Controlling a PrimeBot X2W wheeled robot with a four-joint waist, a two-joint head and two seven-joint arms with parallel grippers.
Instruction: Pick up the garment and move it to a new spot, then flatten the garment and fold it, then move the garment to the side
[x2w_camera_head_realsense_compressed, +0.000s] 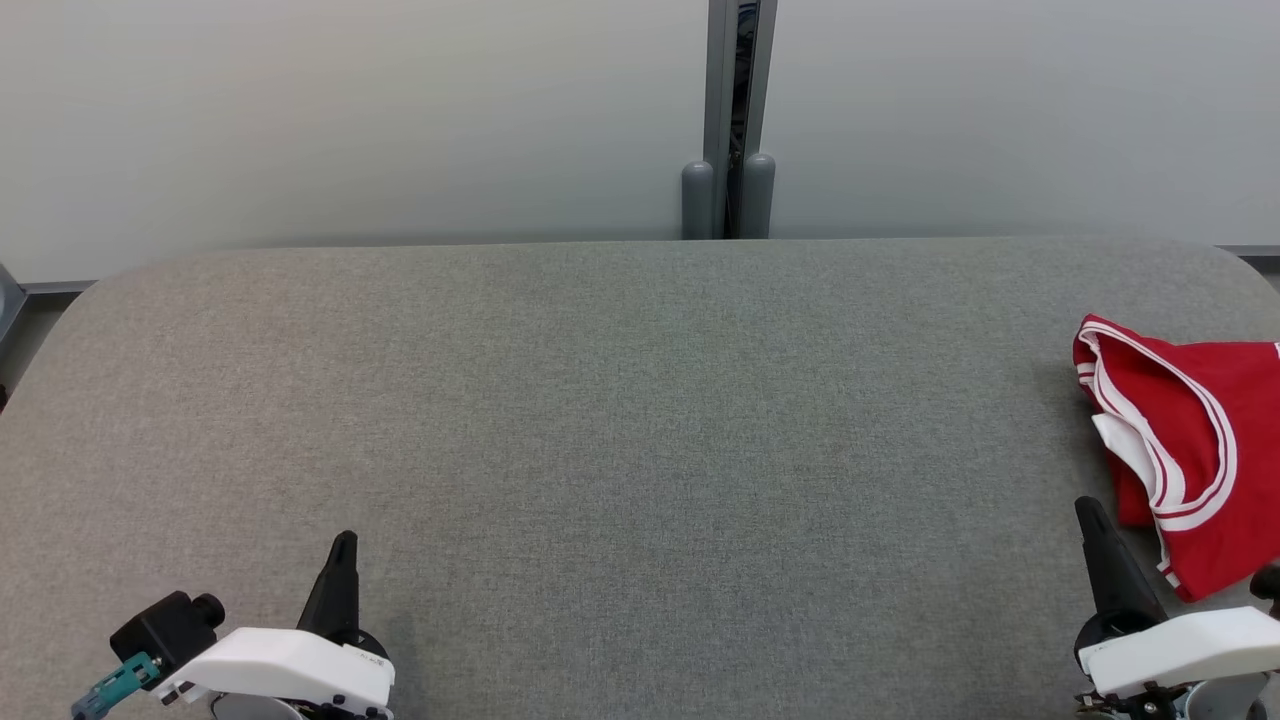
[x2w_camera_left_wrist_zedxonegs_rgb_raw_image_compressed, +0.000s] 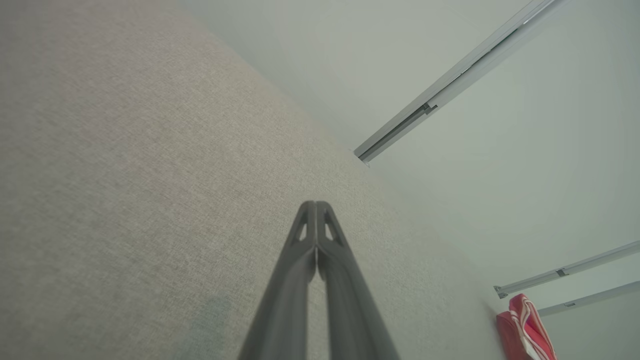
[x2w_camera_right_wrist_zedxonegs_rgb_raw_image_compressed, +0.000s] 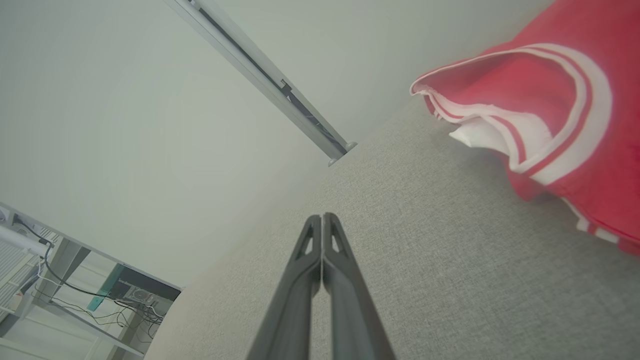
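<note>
Left gripper at 7 o'clock and right gripper at 5 o'clock sit nearest, low along the near edge of the scene, their dark fingers pointing toward 12 o'clock.

Beneath them spreads a broad desk covered in grey cloth, with rounded corners and pale partition panels behind it. Its wide middle is plain grey fabric, room enough for spreading and folding.

At about 3 to 4 o'clock, against the desk's right edge and running out of the head view, lies the garment. It is red with white stripes and loosely bunched, with one striped hem curled open. Lying off to the side like this would suit a garment waiting to be fetched, or equally one already set aside.

The right gripper rests just beside the garment and seems not to touch it. Its fingers are pressed together on nothing. The left gripper, well apart from the garment, is likewise closed and empty. I judge both are simply parked.
</note>
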